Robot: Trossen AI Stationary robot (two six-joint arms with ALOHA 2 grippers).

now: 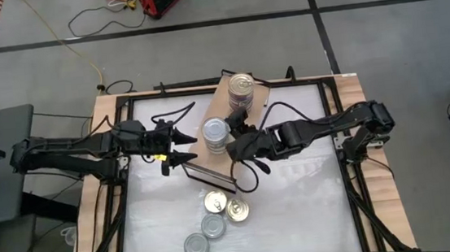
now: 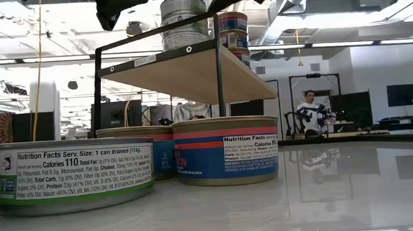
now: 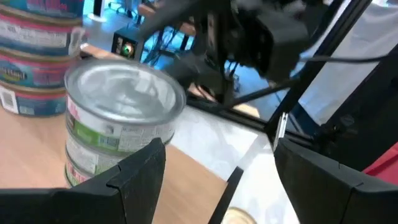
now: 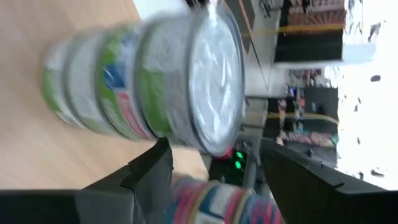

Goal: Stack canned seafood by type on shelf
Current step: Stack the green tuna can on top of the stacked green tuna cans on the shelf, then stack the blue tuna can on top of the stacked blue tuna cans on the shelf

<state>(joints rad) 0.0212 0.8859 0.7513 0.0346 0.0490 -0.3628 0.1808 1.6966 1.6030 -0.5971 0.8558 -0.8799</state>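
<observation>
Both end effectors stand wide open and hold nothing — the right end effector (image 1: pixel 236 135) sits just beside a stack of silver-lidded tins (image 1: pixel 216 135) on the shelf (image 1: pixel 221 100), the left end effector (image 1: pixel 184 146) on the stack's other side. A gold-lidded stack (image 1: pixel 241 92) stands beyond; four loose tins (image 1: pixel 217 220) lie on the worktop (image 1: pixel 298 209).

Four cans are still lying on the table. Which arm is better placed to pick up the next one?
Probably the left gripper: it is open, empty and beside the shelf. The right gripper hangs at the silver-lid stack.
</observation>
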